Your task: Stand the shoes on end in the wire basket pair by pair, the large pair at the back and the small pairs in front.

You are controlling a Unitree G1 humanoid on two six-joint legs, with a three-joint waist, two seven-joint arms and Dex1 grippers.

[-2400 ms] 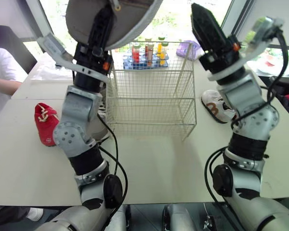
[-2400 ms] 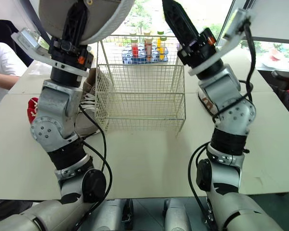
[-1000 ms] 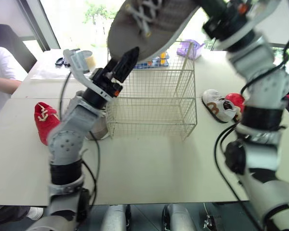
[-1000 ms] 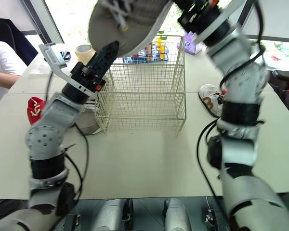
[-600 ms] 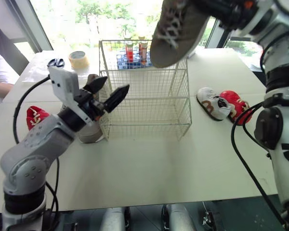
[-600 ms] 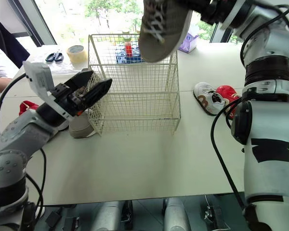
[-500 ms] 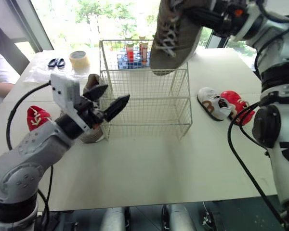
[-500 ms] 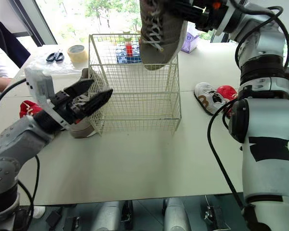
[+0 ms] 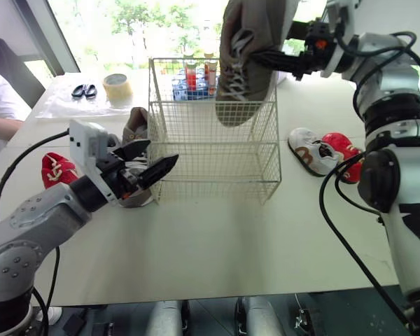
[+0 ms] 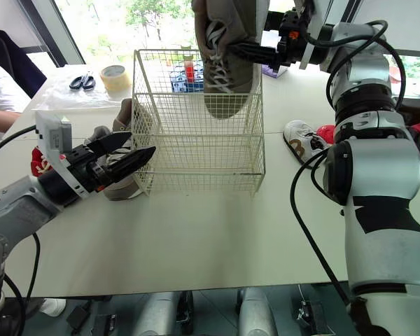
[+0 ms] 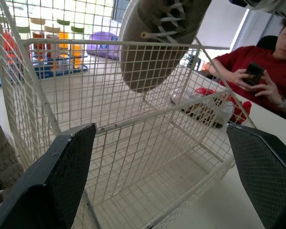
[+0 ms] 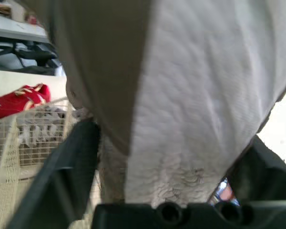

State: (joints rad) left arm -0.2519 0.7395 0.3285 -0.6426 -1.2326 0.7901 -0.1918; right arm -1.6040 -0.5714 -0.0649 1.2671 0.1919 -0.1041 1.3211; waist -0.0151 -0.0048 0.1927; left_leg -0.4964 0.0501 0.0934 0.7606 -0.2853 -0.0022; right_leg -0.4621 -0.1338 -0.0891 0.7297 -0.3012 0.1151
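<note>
A large grey shoe (image 9: 246, 63) hangs toe down over the back right of the wire basket (image 9: 196, 157), laces toward me. My right gripper (image 9: 269, 56) is opening around it; in the right wrist view the shoe (image 12: 181, 95) lies between the fingers (image 12: 71, 171). The other large grey shoe (image 9: 134, 126) stands on the table against the basket's left side. My left gripper (image 9: 161, 152) is open and empty, low by the basket's front left corner. Small shoes lie outside the basket: a red one (image 9: 56, 171) at the left, a white-and-brown one (image 9: 309, 152) and a red one (image 9: 339, 147) at the right.
Behind the basket stands a rack of coloured tubes (image 9: 196, 77). A tape roll (image 9: 115, 87) and scissors (image 9: 82, 89) lie at the back left. One person sits at the table's left edge (image 9: 0, 112), another in red beyond the right side (image 11: 257, 81).
My right arm has taken the grey shoe from my left gripper and swung it toe down over the basket. My left gripper, now open, has dropped toward the table beside the basket. The camera has shifted.
</note>
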